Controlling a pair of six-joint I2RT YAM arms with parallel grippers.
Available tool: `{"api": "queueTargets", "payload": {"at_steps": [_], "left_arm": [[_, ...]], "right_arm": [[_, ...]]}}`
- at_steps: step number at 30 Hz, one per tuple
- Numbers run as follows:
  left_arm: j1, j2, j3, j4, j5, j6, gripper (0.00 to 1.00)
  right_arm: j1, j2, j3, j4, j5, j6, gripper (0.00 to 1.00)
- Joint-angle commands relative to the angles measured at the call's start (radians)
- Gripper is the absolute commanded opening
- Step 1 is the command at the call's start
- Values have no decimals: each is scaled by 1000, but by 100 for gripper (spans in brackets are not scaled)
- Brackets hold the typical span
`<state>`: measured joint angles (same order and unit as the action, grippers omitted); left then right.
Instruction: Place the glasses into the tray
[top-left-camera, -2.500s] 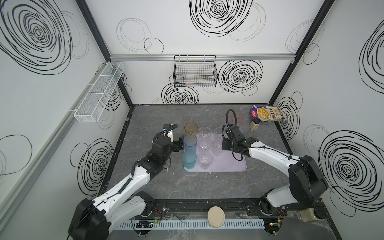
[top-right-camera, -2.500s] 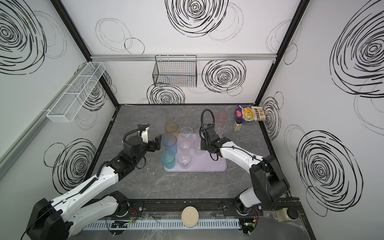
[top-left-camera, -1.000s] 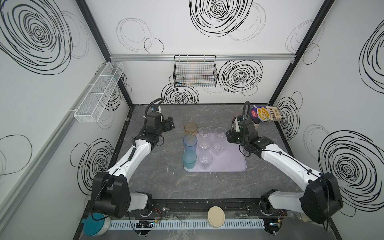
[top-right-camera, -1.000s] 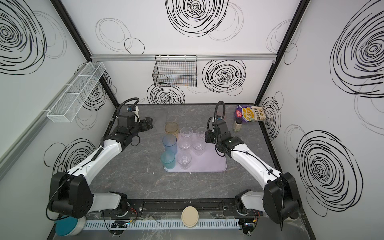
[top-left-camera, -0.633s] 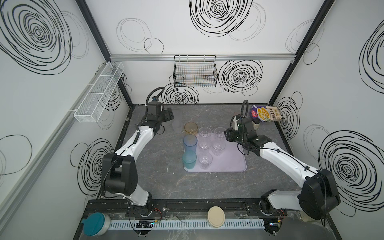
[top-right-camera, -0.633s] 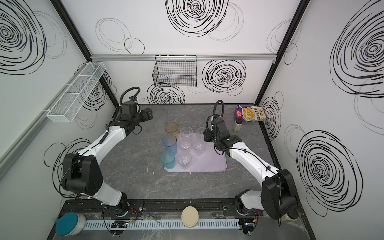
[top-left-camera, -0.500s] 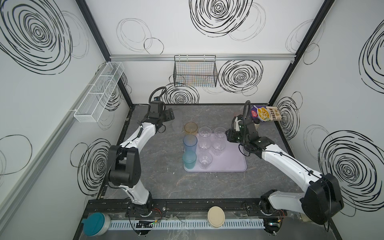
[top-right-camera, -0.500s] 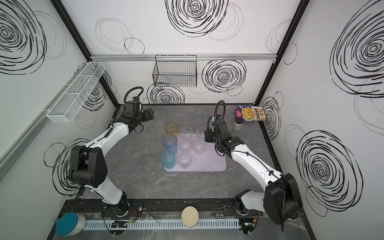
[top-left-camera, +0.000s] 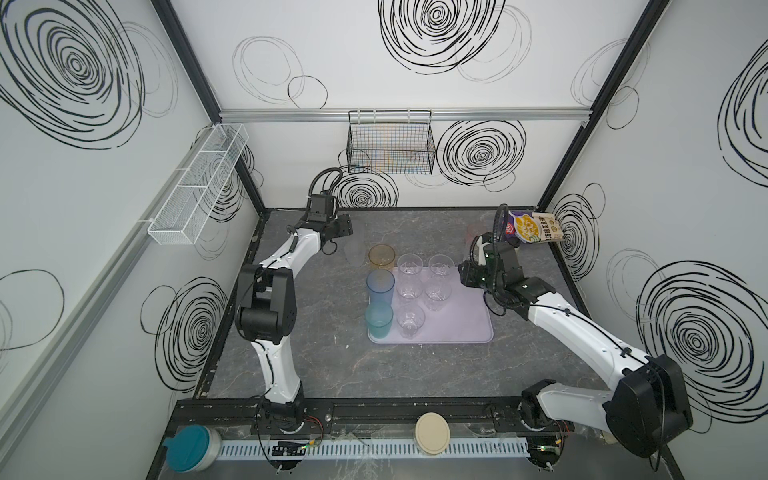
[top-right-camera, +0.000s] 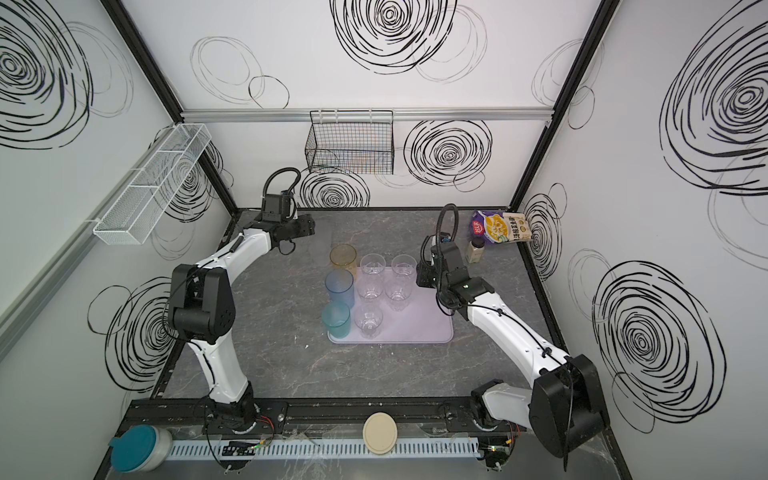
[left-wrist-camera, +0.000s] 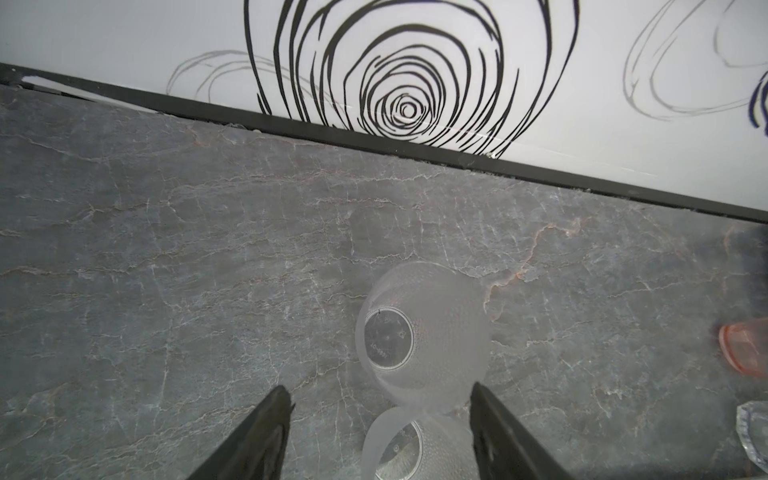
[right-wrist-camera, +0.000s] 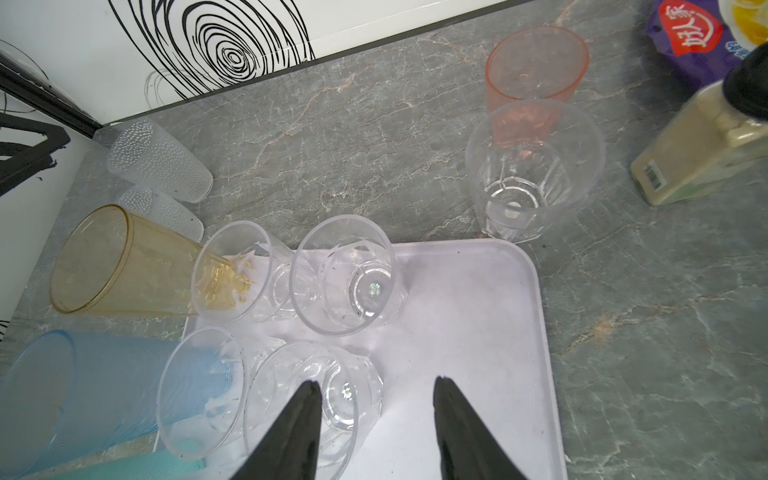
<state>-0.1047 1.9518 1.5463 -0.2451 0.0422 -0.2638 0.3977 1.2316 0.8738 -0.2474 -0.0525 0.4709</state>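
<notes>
In both top views the tray (top-left-camera: 457, 328) (top-right-camera: 419, 326) lies mid-frame on the grey bench (top-left-camera: 332, 374). A bare strip of bench runs below it to the black front rail, and wider strips lie to its left and right. The tray's right half is bare. Its left half holds glasses (top-left-camera: 410, 320) standing close together. A tall blue glass (top-left-camera: 380, 286) and a teal glass (top-left-camera: 379, 322) stand along the left rim, with five clear glasses (top-left-camera: 409, 289) beside them. An amber glass (top-left-camera: 381, 257) stands at the upper-left corner; whether its base is inside the rim I cannot tell.

Off the tray, two frosted glasses (left-wrist-camera: 424, 336) stand to its upper left, near the bench's back edge. A pink glass (right-wrist-camera: 536, 70) and one more clear glass (right-wrist-camera: 532, 170) stand beyond its upper-right corner, near a cream bottle (top-right-camera: 475, 249).

The left jaws are open on either side of the nearer frosted glass (left-wrist-camera: 415, 444), not clamped on it. The right jaws hang open over the tray, gripping nothing, and one finger (right-wrist-camera: 291, 436) overlaps a clear glass.
</notes>
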Motion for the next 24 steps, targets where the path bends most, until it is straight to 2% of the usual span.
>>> {"api": "queueTargets", "payload": {"at_steps": [1, 10, 15, 21, 24], "left_arm": [[-4, 41, 71, -42, -36, 44, 69], [-21, 141, 162, -85, -102, 96, 62], [-26, 146, 159, -77, -112, 97, 62], [-39, 18, 70, -23, -77, 36, 78], [-61, -103, -47, 34, -104, 13, 81]], "right_arm": [[-8, -15, -19, 6, 7, -16, 49], [-15, -14, -47, 23, -3, -18, 49], [-51, -29, -22, -4, 49, -11, 49], [-202, -22, 17, -10, 9, -9, 52], [-269, 14, 37, 4, -4, -3, 58]]}}
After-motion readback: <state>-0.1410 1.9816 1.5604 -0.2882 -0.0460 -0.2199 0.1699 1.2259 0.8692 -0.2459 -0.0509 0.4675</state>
